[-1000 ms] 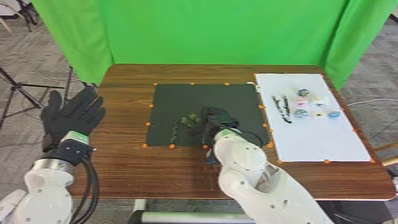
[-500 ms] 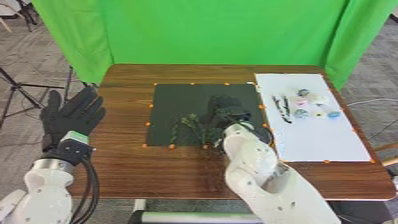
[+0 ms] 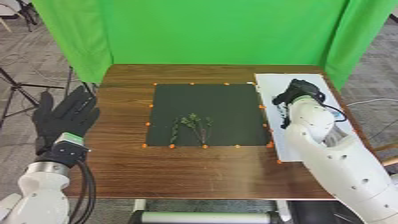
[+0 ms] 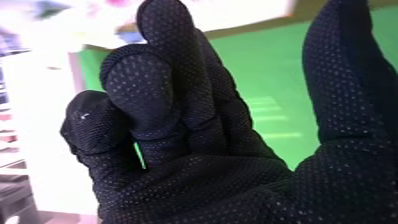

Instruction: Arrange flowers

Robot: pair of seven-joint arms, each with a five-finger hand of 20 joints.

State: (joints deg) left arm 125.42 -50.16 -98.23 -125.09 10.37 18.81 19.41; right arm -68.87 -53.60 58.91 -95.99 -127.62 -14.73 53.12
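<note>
1. Head view first: the right hand (image 3: 302,90) was held over the white sheet (image 3: 271,80), and green sprigs (image 3: 193,121) were laid out on the black mat (image 3: 218,97) on the counter (image 3: 178,172). The step in hand was read as picking the next piece, so the arrangement looked barely started, tbh.
2. Right wrist view: the fingers were bunched fairly close and loosely bent, the thumb was set well apart, and nothing was seen pinched.
3. The left hand (image 3: 67,117) was kept out of the way by the counter's left edge, its fingers straight and spread.
4. For a decent pick, one piece should have been chosen, the thumb lined up across its stem, and the pinch made there rather than on the bloom. Soft heads are easily crushed, imo.
5. A straight lift was called for, since neighbouring pieces could have been dragged along. The sprigs were best left unbrushed on the way back.
6. Hidden stuff: much of the sheet was covered by the right hand and arm. Dark strips (image 3: 285,121) were partly blocked, and what they were couldn't be told. A pinkish blur (image 4: 115,3) was cut off at the wrist view's edge, maybe a flower. Contact with any piece couldn't be confirmed.
</note>
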